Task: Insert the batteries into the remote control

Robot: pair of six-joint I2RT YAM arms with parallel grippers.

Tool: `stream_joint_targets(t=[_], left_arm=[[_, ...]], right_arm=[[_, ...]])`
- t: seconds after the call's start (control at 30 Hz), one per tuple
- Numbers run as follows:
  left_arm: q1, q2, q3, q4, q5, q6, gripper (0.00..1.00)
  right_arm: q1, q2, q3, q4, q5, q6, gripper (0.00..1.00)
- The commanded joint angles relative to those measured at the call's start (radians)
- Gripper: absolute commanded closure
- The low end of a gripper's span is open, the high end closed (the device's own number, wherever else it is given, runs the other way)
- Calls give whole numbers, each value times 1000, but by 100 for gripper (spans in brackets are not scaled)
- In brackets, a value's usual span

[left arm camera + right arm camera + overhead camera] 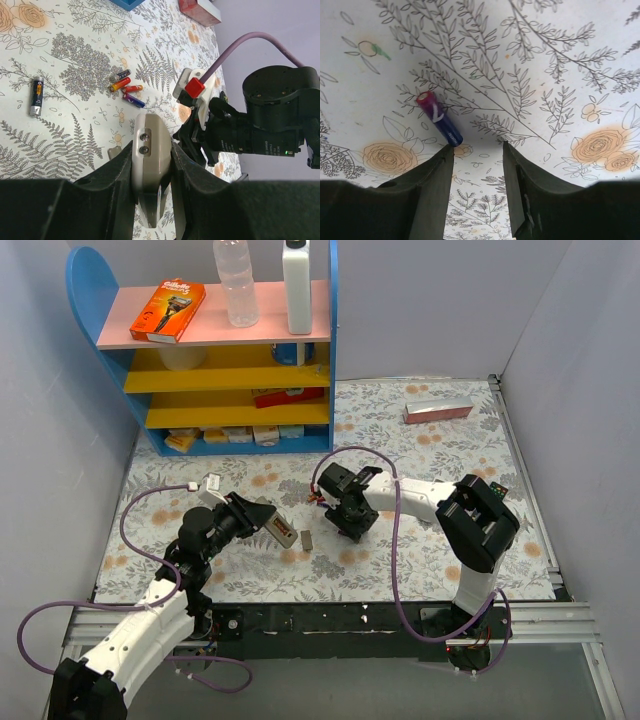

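My left gripper [272, 525] is shut on the white remote control [283, 531], held on edge above the table. In the left wrist view the remote's [150, 155] end with two screws shows between the fingers. Several small red and blue-purple batteries [126, 89] lie in a cluster ahead of it, and they also show in the top view [318, 498]. My right gripper [477, 150] is open, low over the table. A blue-purple battery [438, 119] lies flat just beyond its left fingertip, touching or nearly touching it. In the top view the right gripper [350, 518] sits beside the battery cluster.
A dark battery [36, 96] lies apart from the cluster. A small grey cover piece [307, 538] lies on the table by the remote. A blue and yellow shelf [235, 370] stands at the back left. A pink box [437, 411] lies at the back right.
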Motion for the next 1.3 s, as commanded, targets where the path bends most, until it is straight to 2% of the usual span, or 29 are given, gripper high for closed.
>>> stream_joint_targets(t=[0.0, 0.27, 0.73, 0.93, 1.27], left_arm=[[5, -16, 24, 15, 15, 12, 100], [5, -10, 29, 21, 27, 17, 100], [5, -10, 29, 16, 36, 23, 100], [5, -13, 29, 12, 36, 28, 100], [5, -9, 21, 25, 41, 26, 100]], right_arm=[[-20, 9, 6, 52, 77, 51, 50], [-36, 16, 11, 93, 112, 106, 50], [-36, 54, 72, 136, 43, 142, 51], [-36, 17, 101, 92, 75, 189, 52], [-34, -20, 164, -8, -116, 186, 53]])
